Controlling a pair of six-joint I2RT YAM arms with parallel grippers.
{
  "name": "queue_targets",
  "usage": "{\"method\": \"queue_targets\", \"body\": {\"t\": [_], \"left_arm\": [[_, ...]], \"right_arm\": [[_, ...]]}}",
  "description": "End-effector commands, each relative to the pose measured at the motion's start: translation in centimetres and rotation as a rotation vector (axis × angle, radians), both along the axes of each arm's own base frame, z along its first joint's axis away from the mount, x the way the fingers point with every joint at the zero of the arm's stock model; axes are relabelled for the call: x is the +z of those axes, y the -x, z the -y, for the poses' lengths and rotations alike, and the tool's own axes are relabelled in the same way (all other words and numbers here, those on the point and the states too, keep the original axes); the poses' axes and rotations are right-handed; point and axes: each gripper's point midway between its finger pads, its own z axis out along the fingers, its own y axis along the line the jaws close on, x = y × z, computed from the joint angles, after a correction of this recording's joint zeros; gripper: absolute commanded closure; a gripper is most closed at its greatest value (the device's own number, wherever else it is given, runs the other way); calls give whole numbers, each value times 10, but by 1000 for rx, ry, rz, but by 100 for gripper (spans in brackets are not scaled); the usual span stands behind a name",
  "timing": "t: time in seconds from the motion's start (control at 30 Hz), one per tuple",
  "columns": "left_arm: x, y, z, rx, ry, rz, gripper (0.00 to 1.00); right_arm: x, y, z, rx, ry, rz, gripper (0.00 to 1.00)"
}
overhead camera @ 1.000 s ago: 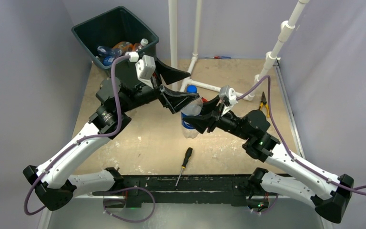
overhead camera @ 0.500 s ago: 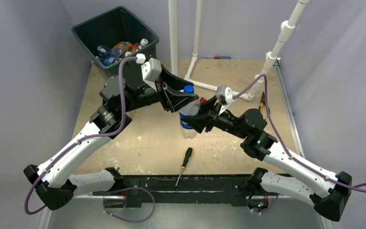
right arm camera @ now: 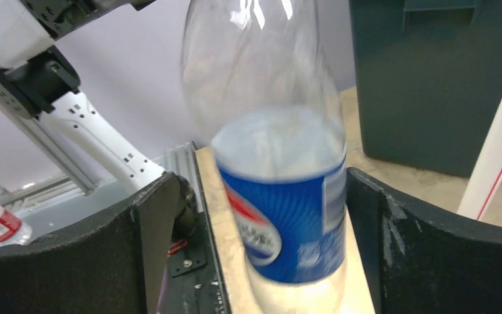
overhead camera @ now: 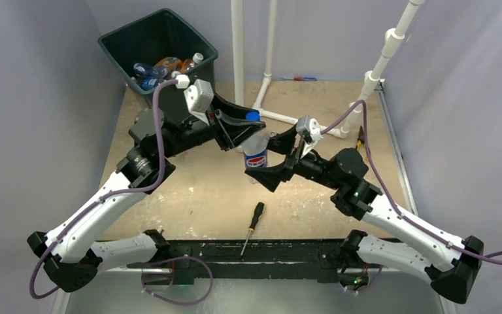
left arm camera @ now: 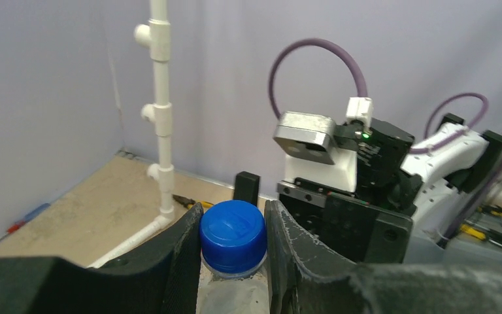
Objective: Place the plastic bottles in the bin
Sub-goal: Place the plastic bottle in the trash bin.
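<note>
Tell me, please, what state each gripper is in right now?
Left gripper: closed, holding the Pepsi bottle.
Right gripper: open, fingers clear of the bottle.

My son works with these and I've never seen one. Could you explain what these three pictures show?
Two robot arms are bolted to the near edge of a table, each ending in a two-finger gripper. One picture looks down from above; the other two come from a camera on each wrist. A screwdriver lies on the table, and at the far left stands a dark bin with bottles inside. The left gripper is clamped at the blue cap of a Pepsi bottle; the right gripper stands open around its body.
</note>
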Motion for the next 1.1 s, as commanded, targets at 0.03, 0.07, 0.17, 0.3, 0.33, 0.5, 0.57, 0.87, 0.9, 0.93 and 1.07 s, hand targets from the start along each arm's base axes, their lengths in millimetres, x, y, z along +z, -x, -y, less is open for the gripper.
{"method": "queue_targets", "body": {"t": [0.03,0.07,0.17,0.3,0.33,0.5,0.57,0.87,0.9,0.93,1.07], "left_arm": [[58,-7,-55,275,116,149,100],[70,-9,-68,336,128,173,100],[105,-22,-120,604,167,231,100],[142,-34,-194,973,216,306,100],[150,-34,-208,1047,237,328,100],[181,-50,-238,1315,206,427,100],[187,-68,-233,1403,157,462,100],[150,-249,-285,1621,81,257,100],[140,-259,-296,1656,86,241,100],[129,-269,-305,1679,79,217,100],[81,-315,-328,1666,82,89,100]], "right_arm": [[44,28,21,43,-94,64,1],[46,32,25,51,-93,71,1],[46,41,34,54,-56,83,1],[36,38,44,1,-7,79,1],[29,39,43,6,12,61,1],[10,31,38,-7,16,-4,1],[7,26,37,-25,1,-29,1],[-7,21,31,-25,-26,-117,1],[-6,22,32,-25,-29,-117,1],[-6,23,33,-27,-30,-118,1],[-16,22,39,-50,-25,-122,1]]}}
